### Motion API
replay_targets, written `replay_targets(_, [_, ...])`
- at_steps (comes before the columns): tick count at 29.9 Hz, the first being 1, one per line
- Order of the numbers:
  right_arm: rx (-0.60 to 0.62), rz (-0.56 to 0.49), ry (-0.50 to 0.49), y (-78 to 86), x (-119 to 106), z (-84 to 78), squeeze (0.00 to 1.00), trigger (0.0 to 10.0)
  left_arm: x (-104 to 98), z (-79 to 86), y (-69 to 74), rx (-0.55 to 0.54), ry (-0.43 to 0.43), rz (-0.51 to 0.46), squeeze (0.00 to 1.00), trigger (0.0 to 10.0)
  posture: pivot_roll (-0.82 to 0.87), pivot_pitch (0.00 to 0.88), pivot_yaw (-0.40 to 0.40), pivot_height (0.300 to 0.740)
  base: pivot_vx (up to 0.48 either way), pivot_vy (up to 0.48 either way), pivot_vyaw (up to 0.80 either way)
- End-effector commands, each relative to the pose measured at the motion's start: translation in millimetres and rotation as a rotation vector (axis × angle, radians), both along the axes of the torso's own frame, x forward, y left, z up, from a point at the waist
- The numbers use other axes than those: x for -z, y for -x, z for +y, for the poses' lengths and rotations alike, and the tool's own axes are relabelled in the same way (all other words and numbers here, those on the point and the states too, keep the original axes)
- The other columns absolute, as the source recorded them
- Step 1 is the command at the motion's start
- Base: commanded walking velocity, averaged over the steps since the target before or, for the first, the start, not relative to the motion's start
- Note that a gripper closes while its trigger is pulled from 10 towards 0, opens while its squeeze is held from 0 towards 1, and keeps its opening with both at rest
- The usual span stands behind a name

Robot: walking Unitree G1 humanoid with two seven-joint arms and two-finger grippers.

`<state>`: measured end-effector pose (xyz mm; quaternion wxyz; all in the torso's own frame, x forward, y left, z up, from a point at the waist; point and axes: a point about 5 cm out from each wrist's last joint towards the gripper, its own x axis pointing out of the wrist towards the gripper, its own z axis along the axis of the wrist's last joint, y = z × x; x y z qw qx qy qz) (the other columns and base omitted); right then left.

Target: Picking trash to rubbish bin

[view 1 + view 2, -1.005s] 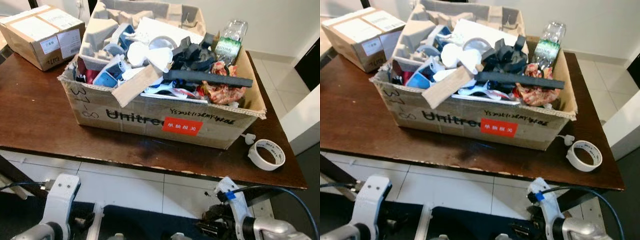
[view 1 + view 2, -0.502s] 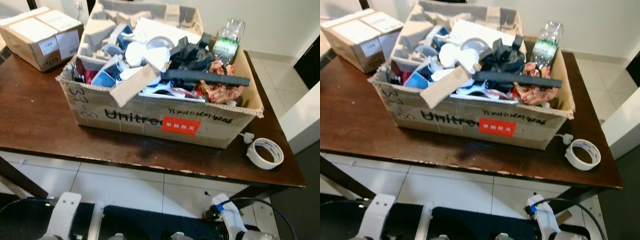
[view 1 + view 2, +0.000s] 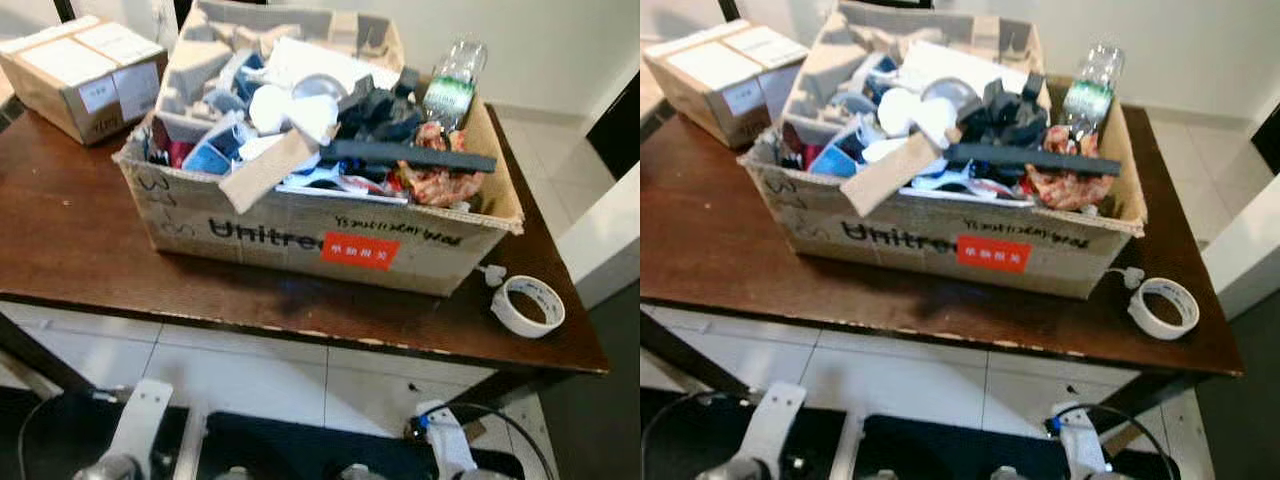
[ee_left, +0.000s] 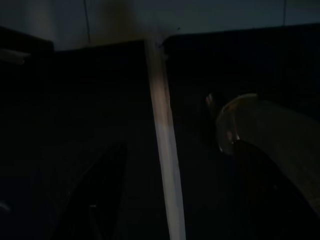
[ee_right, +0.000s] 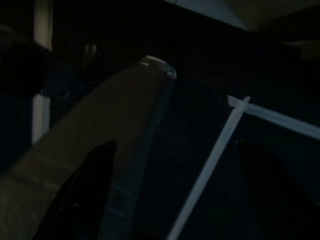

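Nearest me, both arms are hanging low below the table edge; the left arm [image 3: 140, 425] and right arm [image 3: 443, 450] are showing just their silver wrists, and the wrist views are too dark for me to tell whether either set of fingers is spread or pressed together. Neither is carrying anything that I can make out.

Beyond them, the dark brown wooden table [image 3: 70, 250] is bearing a roll of white tape [image 3: 528, 305], a flat open ring, lying just beside the big box's right front corner.

The cardboard box [image 3: 300, 235] is sitting mid-table, soft-walled, hand-marked, with a red label, and heaped past its rim: a torn cardboard strip [image 3: 268, 168], a long matte black foam bar [image 3: 410, 155], crumpled reddish wrapper [image 3: 440, 185], white plastic pieces, grey moulded pulp. A clear plastic bottle [image 3: 450, 80] is sticking up at the far right corner.

Farther left, a small sealed carton [image 3: 85, 75] is resting on the table.

Whether this box is serving as the bin or as the source of trash, I cannot judge; no other bin is in sight. So the step in hand stays open to me: the arms are moving, now lower than before.
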<state>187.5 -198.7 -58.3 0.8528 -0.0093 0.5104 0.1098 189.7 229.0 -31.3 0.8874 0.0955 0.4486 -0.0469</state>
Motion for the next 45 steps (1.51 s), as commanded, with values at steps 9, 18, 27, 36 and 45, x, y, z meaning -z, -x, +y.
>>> replay_targets(9, [0.020,-0.041,0.105,-4.0,12.6,3.8,0.00,10.0,26.8,-15.2,-2.7,-0.078,-0.008,-0.036,0.00,10.0,0.14,0.105,-0.064,0.740,0.000,0.000,0.00])
replay_targets(18, [0.136,-0.050,0.060,-2.6,20.7,16.3,0.00,10.0,35.3,-8.7,0.7,-0.191,0.025,-0.055,0.00,10.0,0.12,0.059,-0.029,0.740,0.000,0.000,0.00])
replay_targets(27, [0.119,0.002,0.052,5.5,27.6,28.5,0.00,10.0,40.2,-7.7,1.3,-0.149,0.024,0.006,0.00,10.0,0.13,0.062,-0.061,0.740,0.000,0.000,0.00])
replay_targets(36, [0.088,0.004,0.104,12.1,30.4,18.3,0.00,10.0,48.6,-24.0,9.1,-0.130,0.051,0.028,0.00,10.0,0.11,0.055,-0.030,0.740,0.000,0.000,0.00])
replay_targets(45, [0.059,-0.023,0.111,7.0,28.9,26.9,0.00,10.0,53.1,-33.9,13.4,-0.031,0.026,0.065,0.00,10.0,0.08,0.076,-0.016,0.740,0.000,0.000,0.00])
